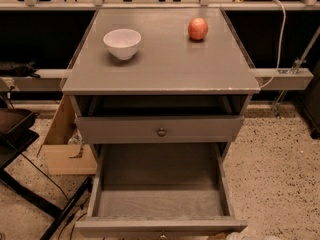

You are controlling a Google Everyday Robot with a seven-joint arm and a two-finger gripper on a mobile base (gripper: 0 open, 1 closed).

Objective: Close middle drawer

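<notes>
Speckled floor [280,174] surrounds a grey table [165,69] with dark space behind it. Your claw is outside the frame, so you cannot tell whether it is apart or together. Nearest the bottom edge, the middle drawer [160,204] stands pulled far out, its knob [162,235] right at the frame's edge. Above it, the top drawer [125,130] juts slightly. On the table sit a white bowl [122,43] and, well apart, a red apple [198,29].

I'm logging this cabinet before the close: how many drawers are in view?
2. The upper drawer sits just under the cabinet top; the middle drawer below it is pulled far out. Another may be hidden beneath. The gripper is not in view.
</notes>
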